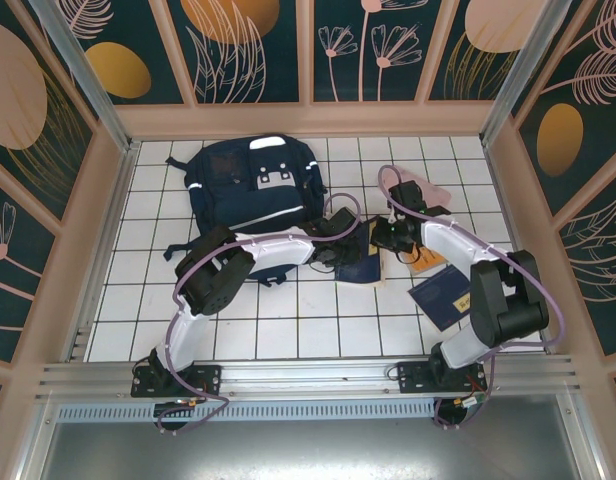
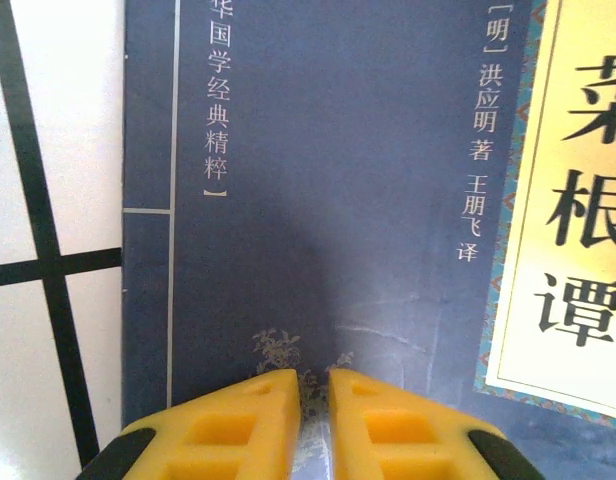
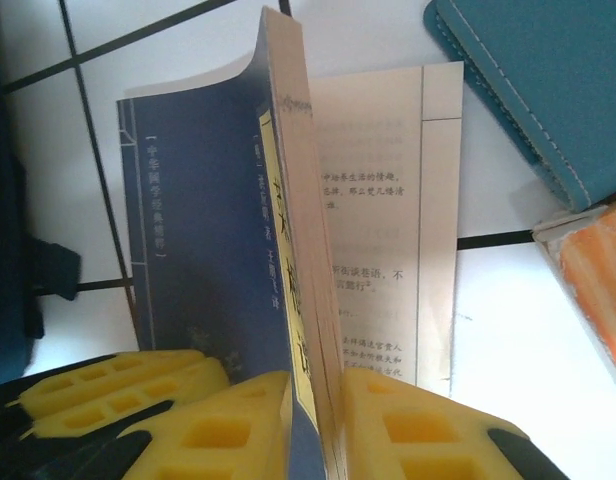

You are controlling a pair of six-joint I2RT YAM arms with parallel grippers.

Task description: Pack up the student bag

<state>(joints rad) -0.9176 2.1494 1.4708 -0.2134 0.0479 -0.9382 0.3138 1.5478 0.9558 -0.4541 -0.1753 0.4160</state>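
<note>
Left jaws: nearly together, with only a thin slit between the yellow fingers (image 2: pixel 228 430). They pointed square at the cover of the blue book (image 2: pixel 318 200), close against it, and I could not tell whether anything was pinched.
Student bag: the student bag (image 1: pixel 250 180) lay flat on the white tiled surface (image 1: pixel 238 320), at the far side and left of centre, just beside the left wrist. I could not make out whether its zip was open.
Blue book: just right of the bag, between the two wrists. It stood open, with the cover and most of the pages raised on edge and one printed leaf flat on the surface.
Right jaws: clamped on the raised block of cover and pages, with a finger (image 3: pixel 408 430) on each side of its edge.
Right of the book: an orange book (image 3: pixel 588 280) and a teal notebook (image 3: pixel 528 80) lay near and apart from both jaws. A pink pencil case (image 1: pixel 416 188) sat further back.
Step in hand: I judged this to be the pick-up of the blue book, early in the packing, since the other items lay out on the surface.
Next move: I reckoned the loose leaf needed gathering in so the book closed, with the left jaws steadying the cover. Then the book needed lifting clear and carrying left to the bag, whose mouth would have to be open.
</note>
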